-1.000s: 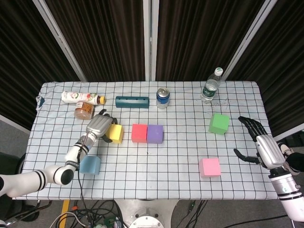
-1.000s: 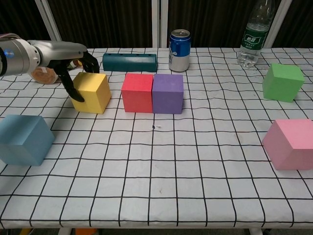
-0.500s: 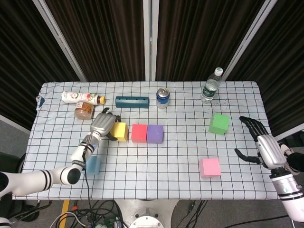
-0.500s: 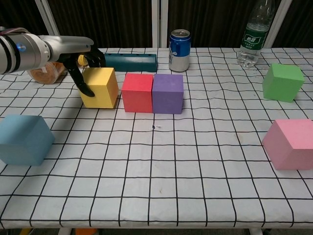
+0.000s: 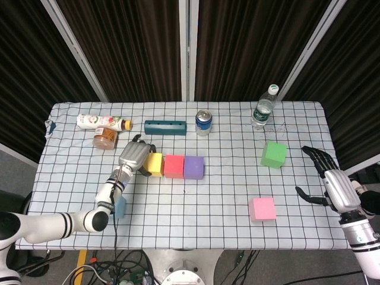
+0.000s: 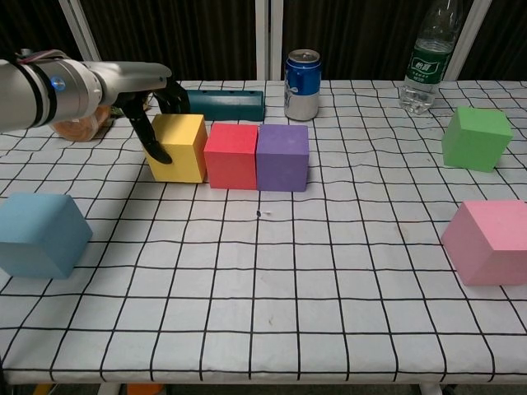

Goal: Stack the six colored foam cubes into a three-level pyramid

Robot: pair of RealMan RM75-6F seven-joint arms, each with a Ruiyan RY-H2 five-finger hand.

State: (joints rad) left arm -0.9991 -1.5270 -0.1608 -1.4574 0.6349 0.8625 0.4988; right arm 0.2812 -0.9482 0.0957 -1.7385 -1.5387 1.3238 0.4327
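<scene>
My left hand (image 5: pixel 134 157) (image 6: pixel 151 103) grips the yellow cube (image 5: pixel 154 164) (image 6: pixel 179 146) from its left side, the fingers wrapped over its front and back. The yellow cube is held just above the table, close to the red cube (image 5: pixel 173 166) (image 6: pixel 231 155), which touches the purple cube (image 5: pixel 193 167) (image 6: pixel 282 156), the three forming a row. The blue cube (image 5: pixel 120 206) (image 6: pixel 39 234) sits near the front left. A green cube (image 5: pixel 273 154) (image 6: pixel 475 137) and a pink cube (image 5: pixel 262 209) (image 6: pixel 487 240) lie on the right. My right hand (image 5: pixel 330 181) hovers open at the table's right edge.
Along the back stand a blue can (image 5: pixel 203 122) (image 6: pixel 302 84), a water bottle (image 5: pixel 264 107) (image 6: pixel 426 59), a teal block (image 5: pixel 165 127) (image 6: pixel 222 104), a lying white bottle (image 5: pixel 102 122) and a jar (image 5: pixel 104 138). The checkered cloth (image 5: pixel 196 202) covers the table.
My left hand has lifted the yellow cube and carried it to the right, close to the red cube. My right hand has drifted slightly toward the front right.
</scene>
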